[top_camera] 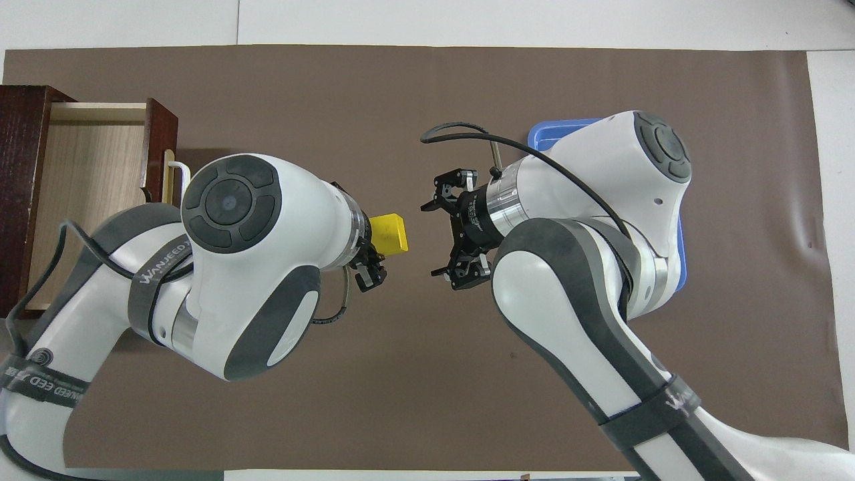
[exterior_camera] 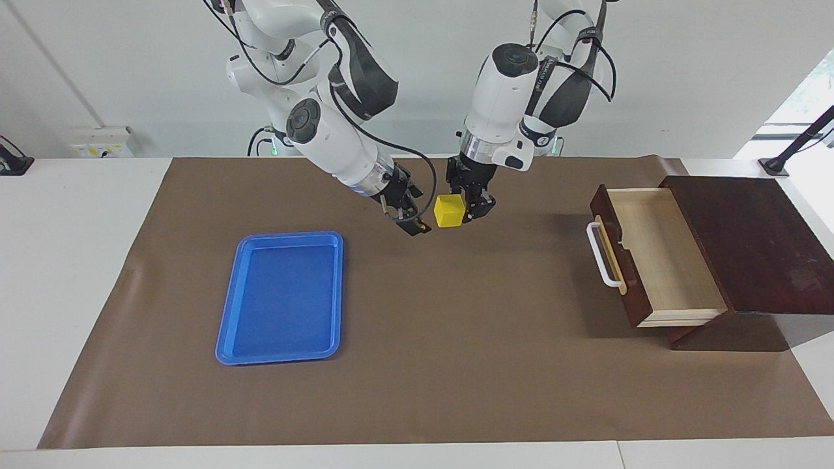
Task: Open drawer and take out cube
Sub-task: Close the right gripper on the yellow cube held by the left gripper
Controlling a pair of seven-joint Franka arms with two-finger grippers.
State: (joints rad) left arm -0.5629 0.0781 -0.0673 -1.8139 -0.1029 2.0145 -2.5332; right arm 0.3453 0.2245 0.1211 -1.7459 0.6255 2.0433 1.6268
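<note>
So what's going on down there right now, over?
Left gripper shut on yellow cube, up over the mat. Right gripper open, close beside the cube. Drawer open, empty. Nothing between them.

A plain pale wall (exterior_camera: 117, 71) rises past the table's robot-side edge, evenly lit and without shadows. A white table (exterior_camera: 71, 260) carries a brown mat (exterior_camera: 456, 365) over most of its top, with a slight crease near one short edge. A white socket box (exterior_camera: 101, 142) sits at the foot of the wall, and a small black mount (exterior_camera: 13, 163) lies at the table's corner. A bright window (exterior_camera: 805, 91) shows at the other end, with a black stand (exterior_camera: 791, 153) leaning before it
</note>
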